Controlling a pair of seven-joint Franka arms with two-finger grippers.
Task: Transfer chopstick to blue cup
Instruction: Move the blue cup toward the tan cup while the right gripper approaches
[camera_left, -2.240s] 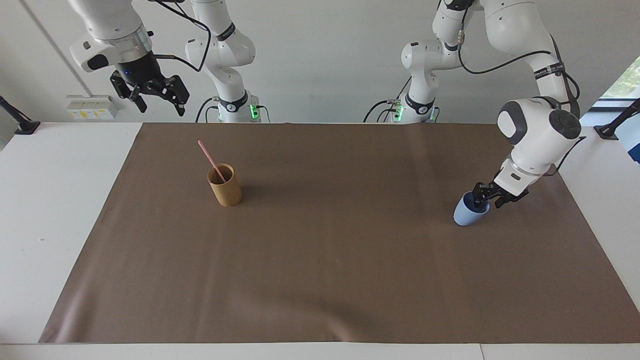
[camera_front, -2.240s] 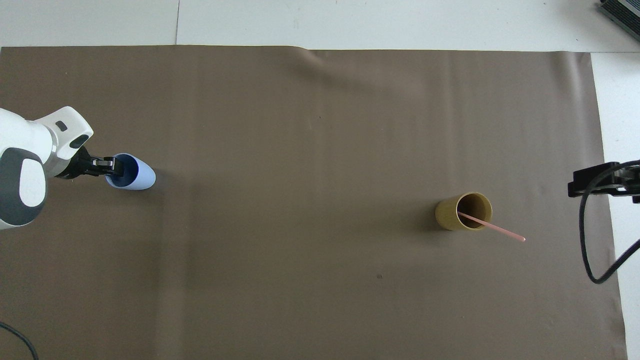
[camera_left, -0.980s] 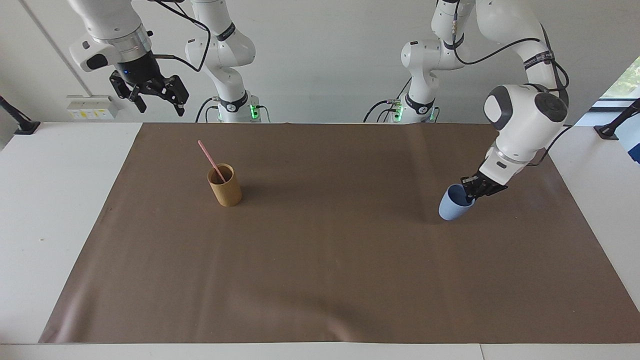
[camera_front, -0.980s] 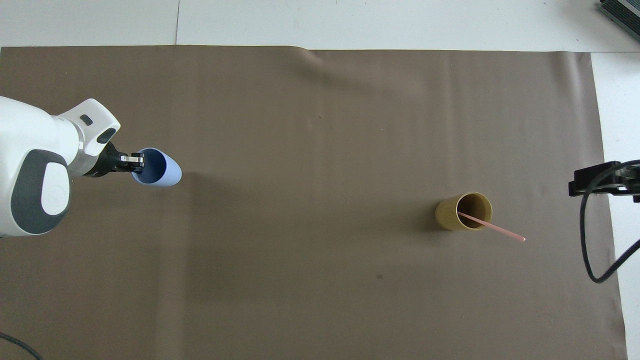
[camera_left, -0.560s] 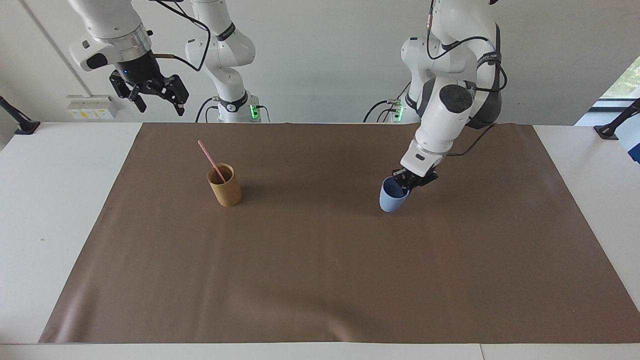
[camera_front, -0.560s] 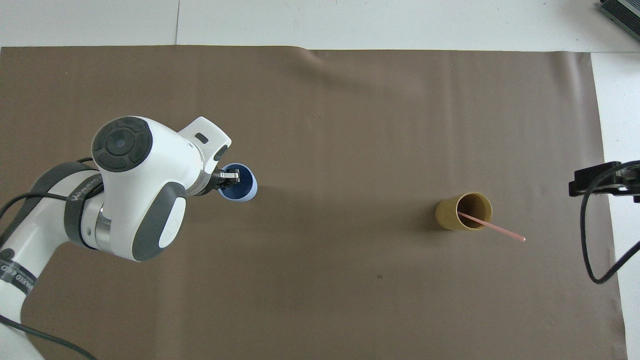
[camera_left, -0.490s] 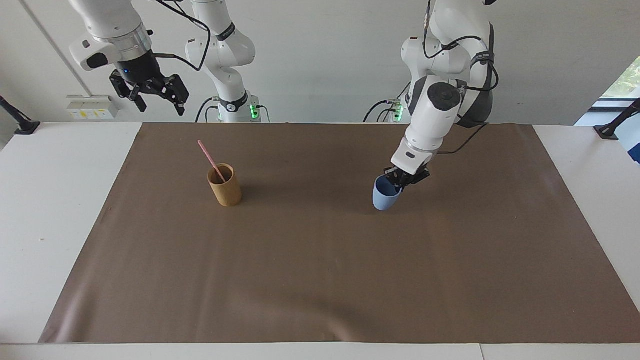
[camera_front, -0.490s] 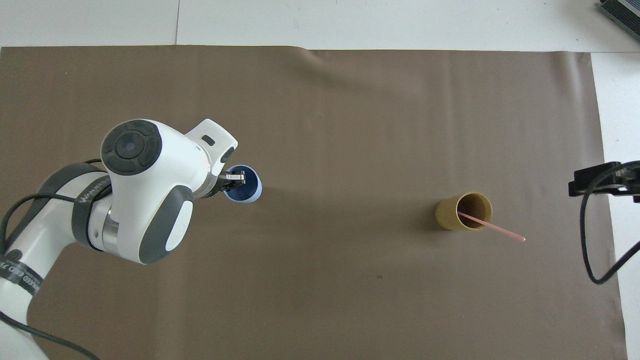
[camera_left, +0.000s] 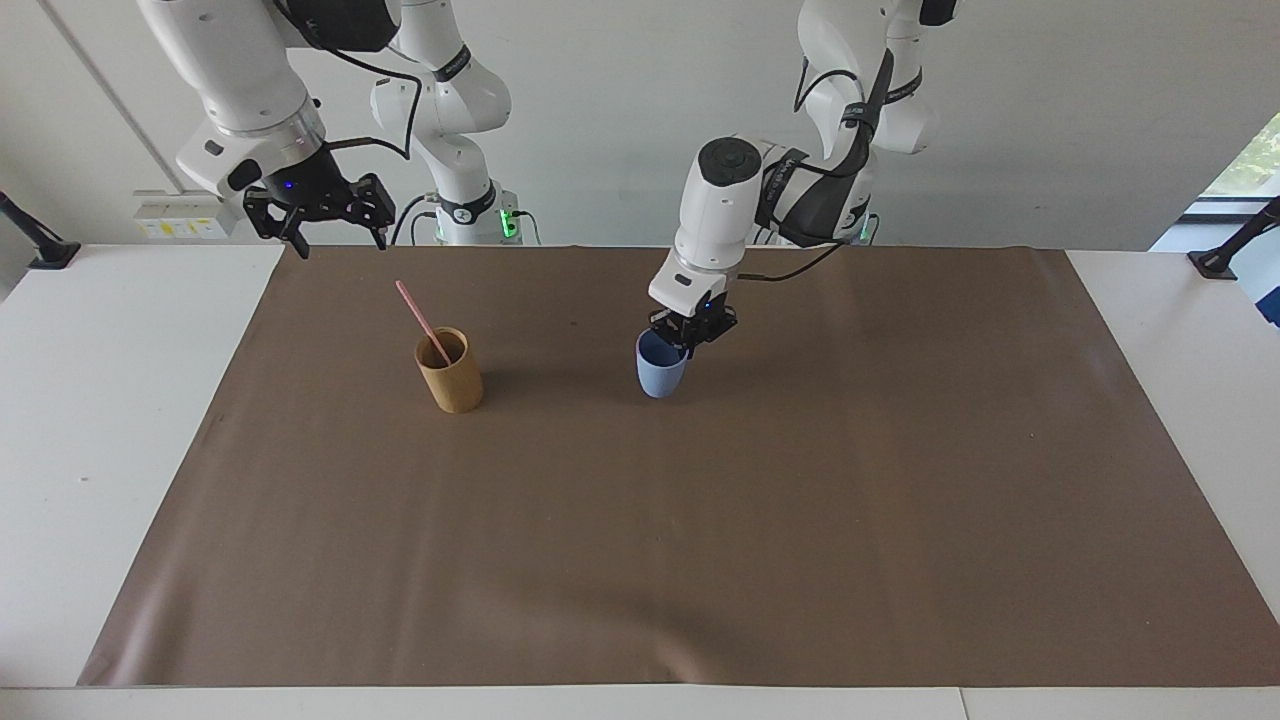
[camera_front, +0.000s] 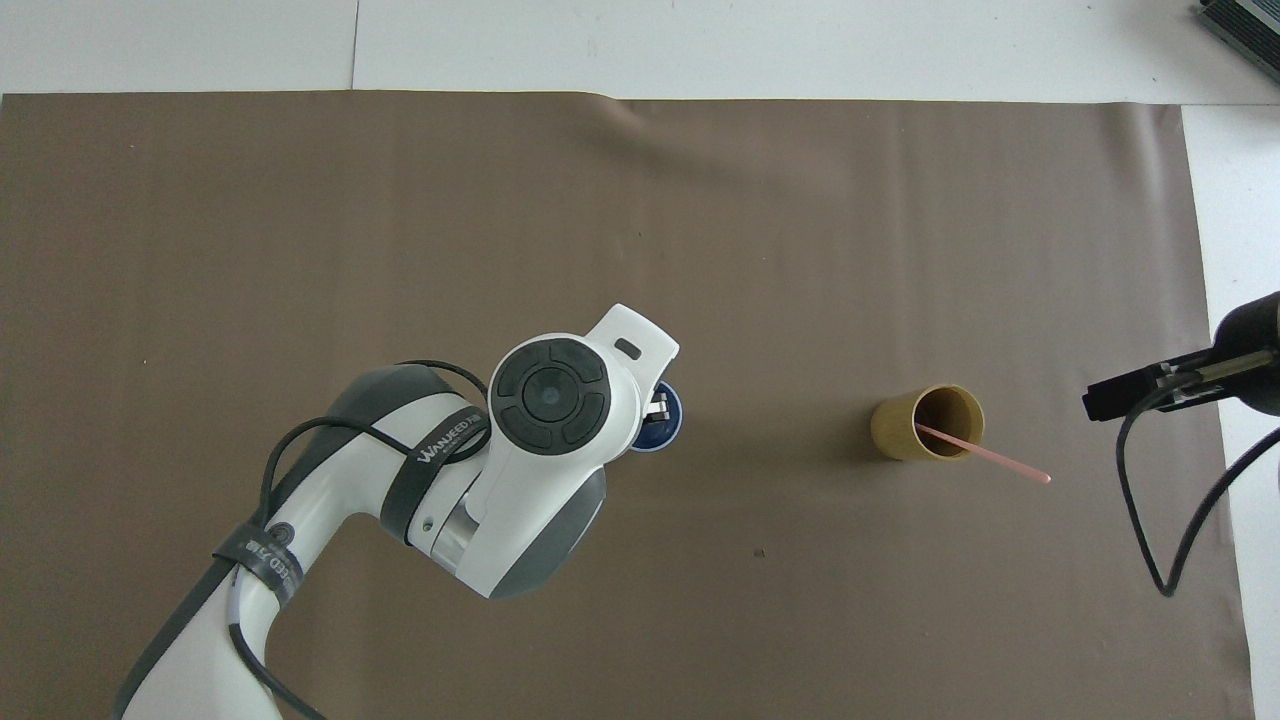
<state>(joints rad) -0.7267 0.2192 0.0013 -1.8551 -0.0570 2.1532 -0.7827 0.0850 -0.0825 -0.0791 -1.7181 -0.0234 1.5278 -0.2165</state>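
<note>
The left gripper (camera_left: 691, 338), pinching the blue cup's (camera_left: 660, 375) rim, was positioning it beside the tan cup (camera_left: 450, 371); next, the spread right gripper (camera_left: 330, 222), above it, should grasp the pink chopstick (camera_left: 422, 322).

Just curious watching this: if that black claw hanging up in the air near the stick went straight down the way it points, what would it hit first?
Probably only the brown mat. The right gripper, open, points down over the mat's edge nearest the robots. The chopstick and tan cup seem to lie off that line, though depth is hard to judge.
</note>
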